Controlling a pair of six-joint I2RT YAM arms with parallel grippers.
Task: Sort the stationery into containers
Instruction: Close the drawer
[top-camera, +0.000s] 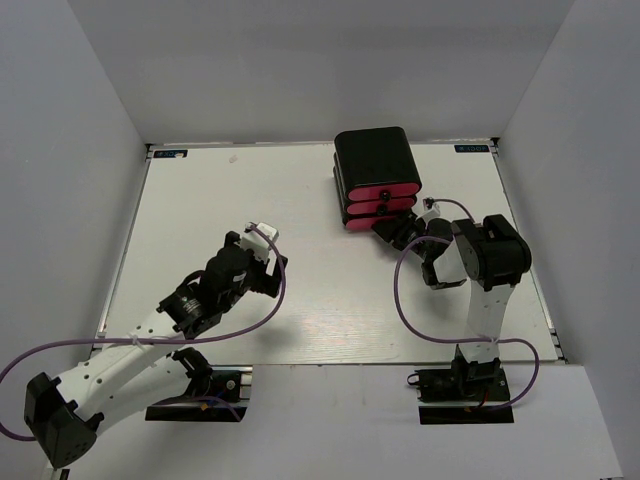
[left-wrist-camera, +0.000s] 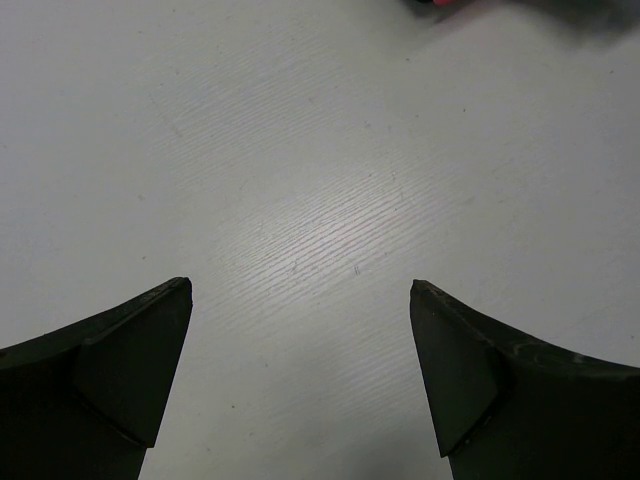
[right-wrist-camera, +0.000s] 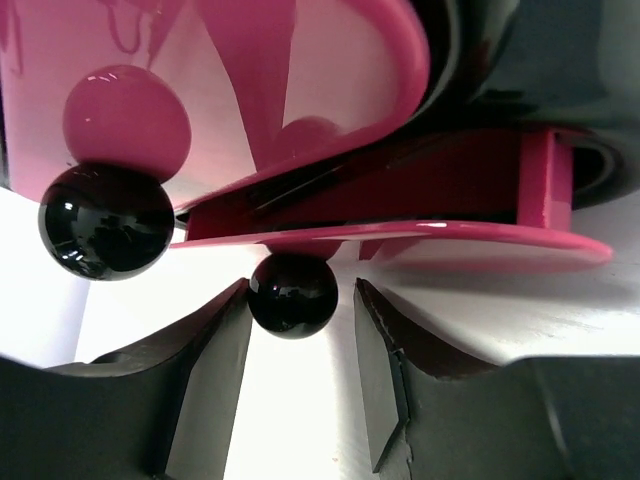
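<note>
I take the glossy black case (top-camera: 375, 155) as my mark. It stands at the far side of the white table (top-camera: 300, 200), and its three pink drawers (top-camera: 382, 195) face the arm bases. The lowest drawer (right-wrist-camera: 420, 240) stands a little out of the case, its front lip ahead of the one above.

The right gripper (right-wrist-camera: 300, 300) is right at the front of the case. Its fingers are spread to either side of that drawer's black knob (right-wrist-camera: 292, 295). One finger is at the knob's edge and a slim gap shows by the other, so I read no pinch. A second knob (right-wrist-camera: 105, 222) on the drawer above sits just beside it, mirrored in the shiny pink front.

The right arm's purple cable (top-camera: 400, 290) loops over the table on the near side of the case, close by its own wrist.

The left gripper (left-wrist-camera: 300, 285) hangs well apart from the case, toward the near left, its jaws spread wide over bare board with nothing between them.

The table top is pale with a fine wood grain and takes a soft glare. Plain grey-white walls (top-camera: 300, 60) close it in behind the case and on both sides.
</note>
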